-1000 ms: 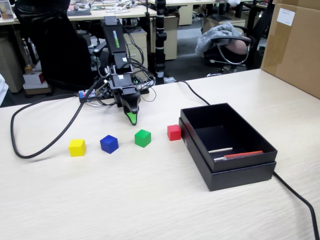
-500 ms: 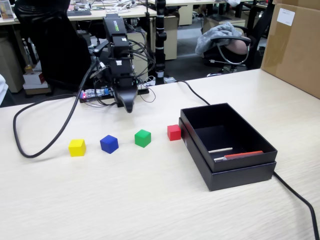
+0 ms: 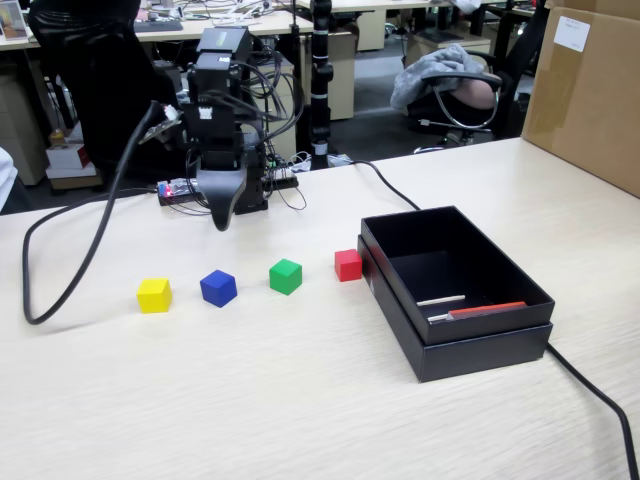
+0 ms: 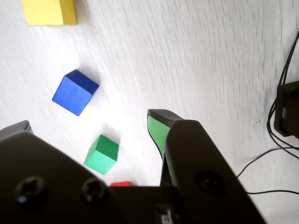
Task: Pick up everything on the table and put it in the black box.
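While the gripper (image 4: 88, 126) hangs empty with jaws wide apart above the table (image 3: 300, 400), only the fixed view shows the black box (image 3: 455, 295).

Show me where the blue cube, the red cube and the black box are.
blue cube (image 3: 218, 287), fixed view, front face.
red cube (image 3: 348, 265), fixed view, front face.
black box (image 3: 478, 348), fixed view, outer front wall.

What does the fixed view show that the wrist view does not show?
Only the fixed view shows the black box, the whole arm and the brown carton. Only the wrist view shows the gripper from close, open, with a green pad on one jaw. Both show the yellow cube, blue cube, green cube and red cube on the table.
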